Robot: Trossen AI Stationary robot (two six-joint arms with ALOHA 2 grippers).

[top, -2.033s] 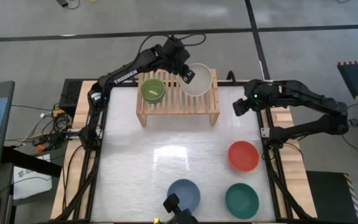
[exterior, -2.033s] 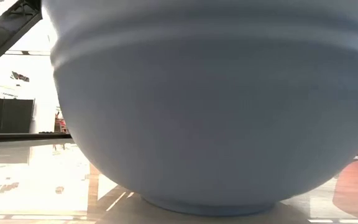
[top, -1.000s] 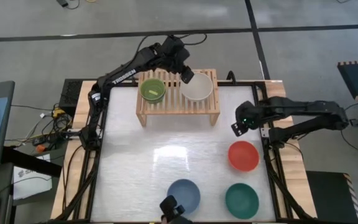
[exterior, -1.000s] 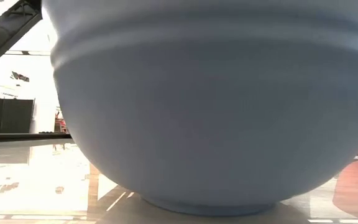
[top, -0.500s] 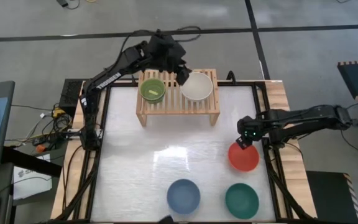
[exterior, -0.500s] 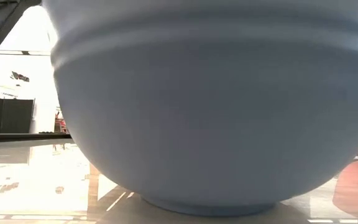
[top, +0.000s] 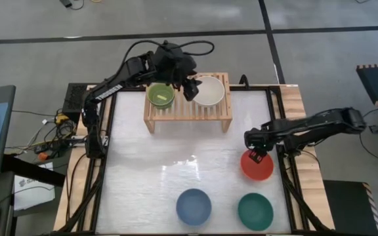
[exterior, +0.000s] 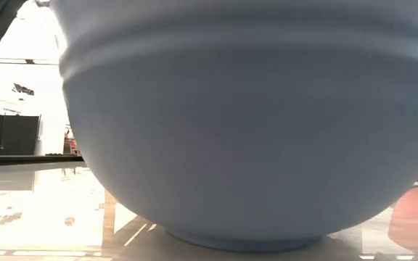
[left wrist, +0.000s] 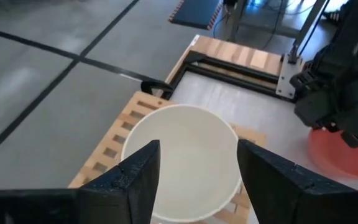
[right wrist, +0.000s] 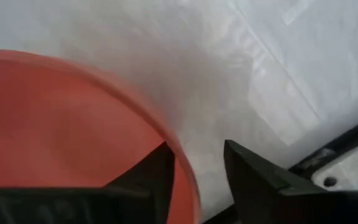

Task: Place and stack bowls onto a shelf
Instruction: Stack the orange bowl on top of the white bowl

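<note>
The light-wood shelf point(top: 188, 111) stands at the table's far edge. On its slats rest a lime green bowl point(top: 161, 95) and a cream white bowl point(top: 209, 90). My left gripper point(top: 190, 88) hovers open between the two, by the white bowl's point(left wrist: 185, 155) left rim. The red bowl point(top: 258, 166) sits on the table at the right. My right gripper point(top: 255, 156) is open at its far left rim. One finger point(right wrist: 157, 171) is over the inside of the red bowl point(right wrist: 55, 124) and the other finger point(right wrist: 250, 168) is outside it. My right gripper straddles the red bowl's far left rim point(right wrist: 180, 158) from above, one finger inside and one outside. Whether either finger touches the rim I cannot tell. The bowl rests upright on the table.
A slate blue bowl point(top: 193, 206) and a dark green bowl point(top: 255, 210) sit near the table's near edge. The blue bowl point(exterior: 245, 123) fills almost all of the low view. Bare white tabletop point(top: 149, 170) lies between the shelf and these bowls.
My right gripper has moved from beside the shelf's right end toward the table's near edge and come down onto the red bowl's far left rim. My left gripper has stayed over the shelf beside the white bowl, and has set that bowl down on the slats; the other bowls have not moved.
</note>
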